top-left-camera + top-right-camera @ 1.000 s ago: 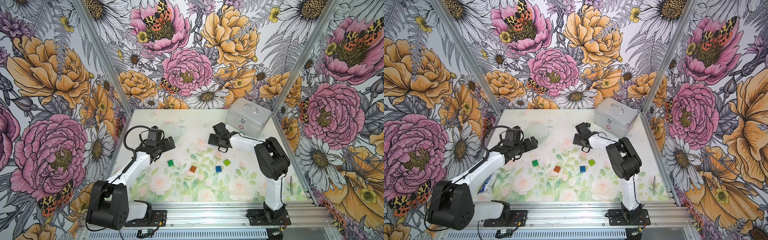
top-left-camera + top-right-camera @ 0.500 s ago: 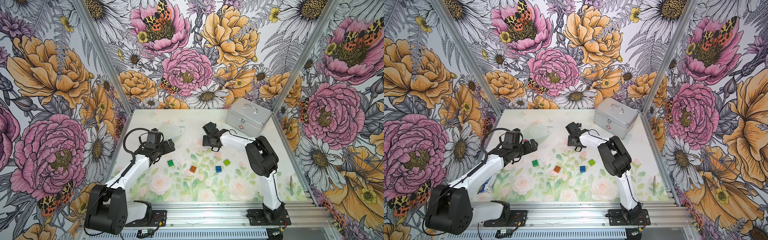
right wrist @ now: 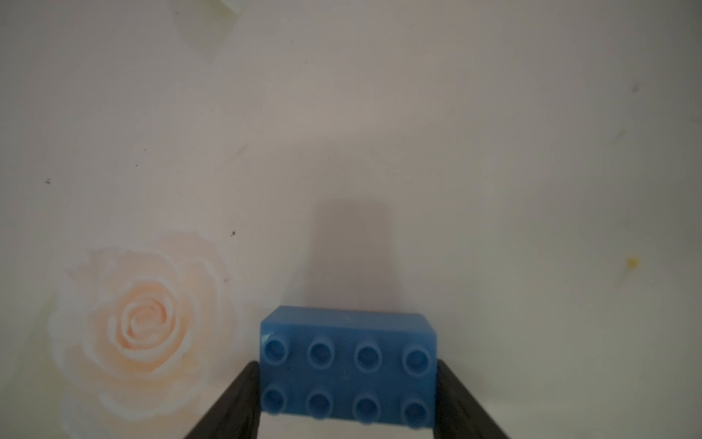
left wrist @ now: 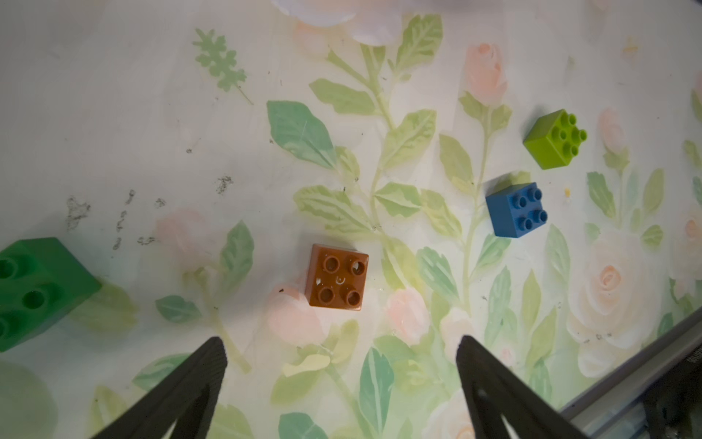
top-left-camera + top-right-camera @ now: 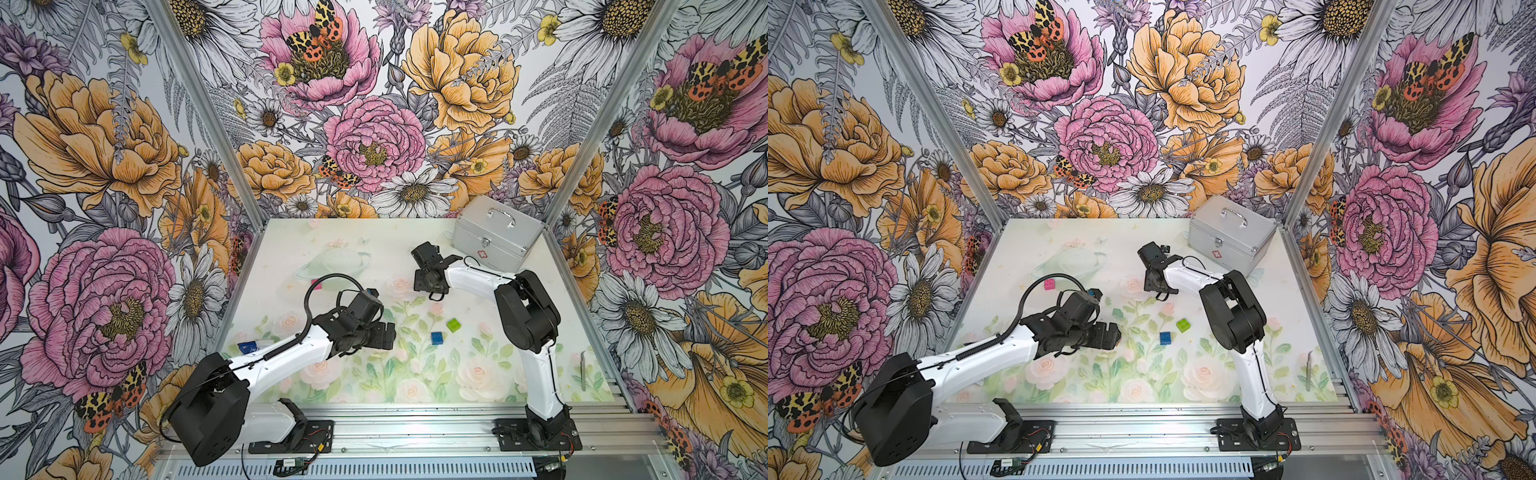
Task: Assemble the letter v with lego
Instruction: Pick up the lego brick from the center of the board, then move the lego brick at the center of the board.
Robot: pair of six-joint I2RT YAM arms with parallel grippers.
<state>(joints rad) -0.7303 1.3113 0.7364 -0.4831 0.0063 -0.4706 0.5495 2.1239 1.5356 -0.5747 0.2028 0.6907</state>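
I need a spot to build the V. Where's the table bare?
Bare: near strip along the metal rail; far strip along the back wall, beside the silver case. Crowded: the middle, with lime brick, dark blue brick, orange brick and the left gripper.

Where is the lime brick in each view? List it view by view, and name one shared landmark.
Top view: lime brick lies loose, lower middle, slightly right of centre.
Top view: lime brick lies loose, lower middle, about centre.
Left wrist: lime brick in view, studs showing.
Right wrist: not in it.
Shared landmark: dark blue brick close beside it, not touching.
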